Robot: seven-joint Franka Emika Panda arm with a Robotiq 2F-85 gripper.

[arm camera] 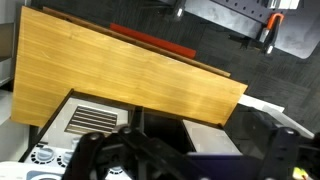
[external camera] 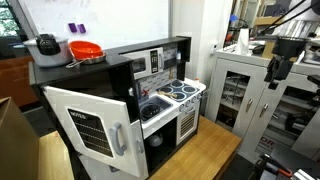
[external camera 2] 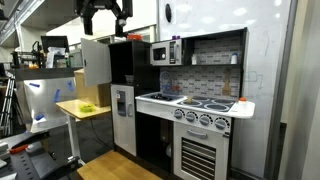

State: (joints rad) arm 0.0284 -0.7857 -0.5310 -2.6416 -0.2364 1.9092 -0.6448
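Gripper (external camera 2: 106,20): fingers spread wide, holding nothing.
Toy kitchen (external camera 2: 180,110): below the fingers, well apart, untouched.

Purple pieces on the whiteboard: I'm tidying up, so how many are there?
2: one purple piece beside another, on the whiteboard above the red bowl. Others may be hidden.

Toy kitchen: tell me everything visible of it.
The toy kitchen is a black-and-white play unit, seemingly painted wood, standing upright. Its white fridge door hangs swung open. It has a microwave, a stovetop with round burners, a row of knobs and an oven below. A red bowl rests on its top. The open tool is above, apart.
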